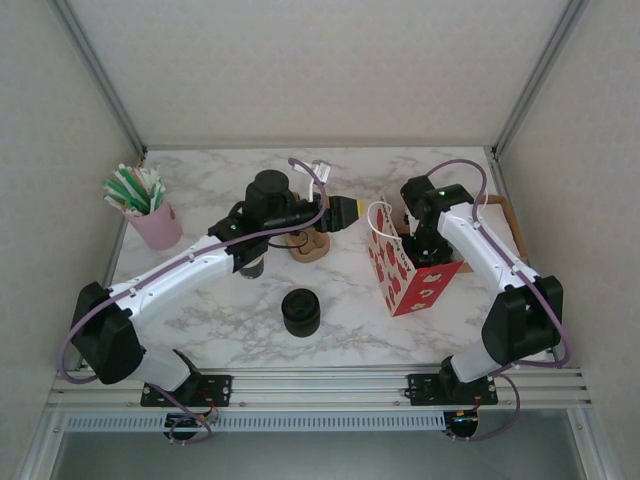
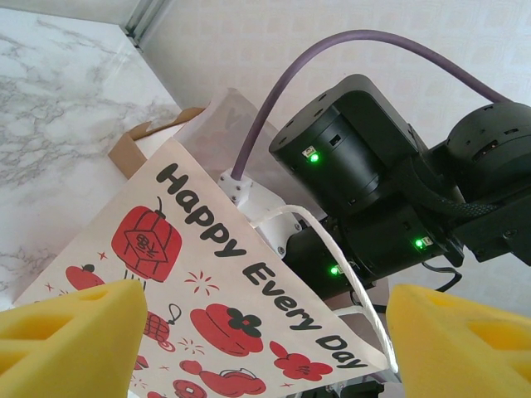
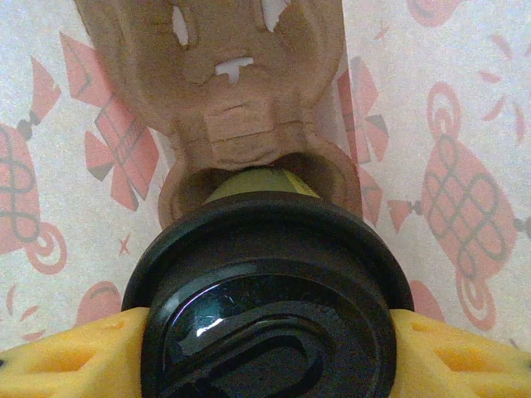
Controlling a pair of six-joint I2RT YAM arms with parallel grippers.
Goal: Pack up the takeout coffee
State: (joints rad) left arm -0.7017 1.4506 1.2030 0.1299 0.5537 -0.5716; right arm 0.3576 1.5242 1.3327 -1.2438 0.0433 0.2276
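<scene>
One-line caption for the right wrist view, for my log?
Right gripper jaws open around the lidded coffee inside the bag, at a brown carrier.

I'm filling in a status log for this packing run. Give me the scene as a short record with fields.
takeout coffee: black lid, greenish body, inside the bag, at a brown carrier cup hole
right gripper: fingers opening at the lid's sides
left gripper: open, empty, facing the bag
bag state: upright, red-patterned, right of centre
other items: black lid stack near centre front; pink cup of straws far left
</scene>
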